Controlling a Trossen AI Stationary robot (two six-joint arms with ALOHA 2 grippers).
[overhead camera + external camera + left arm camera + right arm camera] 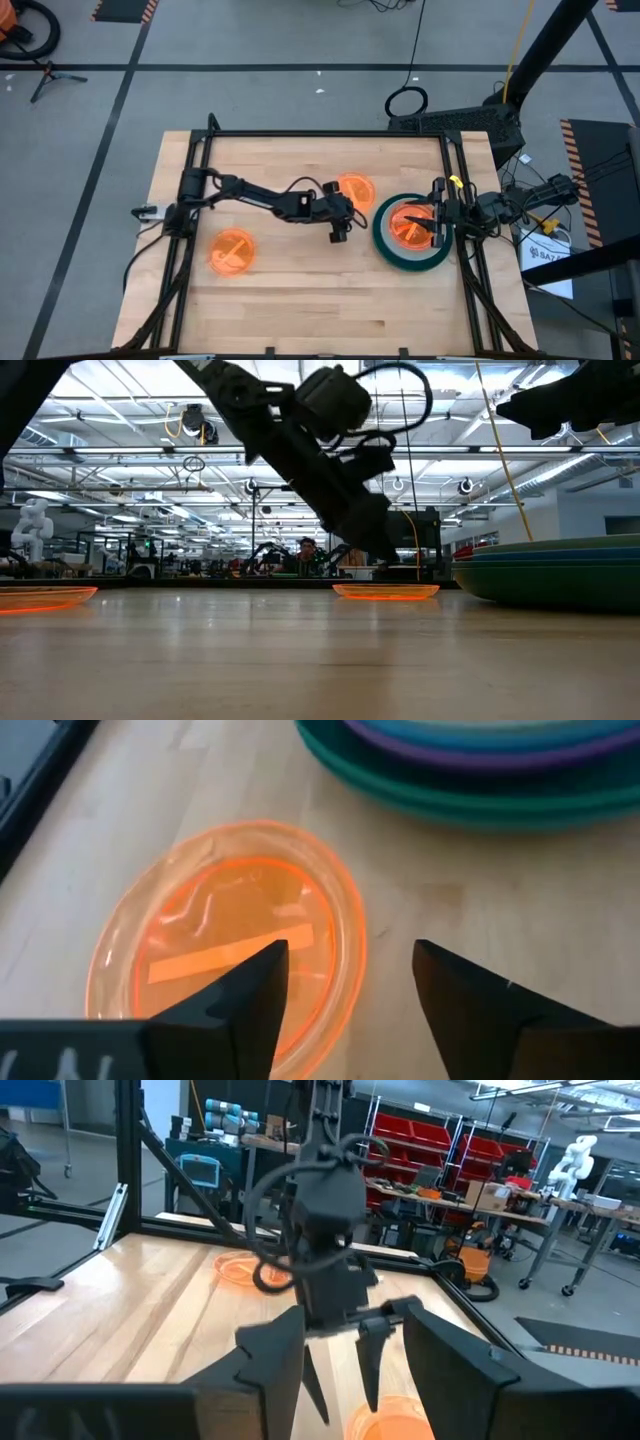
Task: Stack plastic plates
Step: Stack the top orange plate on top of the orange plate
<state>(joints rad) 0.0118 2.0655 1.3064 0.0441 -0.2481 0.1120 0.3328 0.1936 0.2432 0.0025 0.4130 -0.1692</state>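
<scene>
A stack of plastic plates (383,243) stands at the table's right, with a dark green rim and a translucent orange plate (405,222) on top. In the left wrist view the stack (480,780) shows green, purple and blue rims. A second orange plate (355,189) lies flat on the table at mid-far and also shows in the left wrist view (225,935). A third orange plate (232,250) lies at the near left. My left gripper (339,232) is open just near of the mid-far plate, above the table (350,965). My right gripper (438,226) is open above the stack (355,1330).
A black frame (300,134) runs along the table's far, left and right edges. Bare wood lies along the near edge (320,310). The left arm (260,195) stretches across the table's middle. A person (307,550) shows in the room beyond the table.
</scene>
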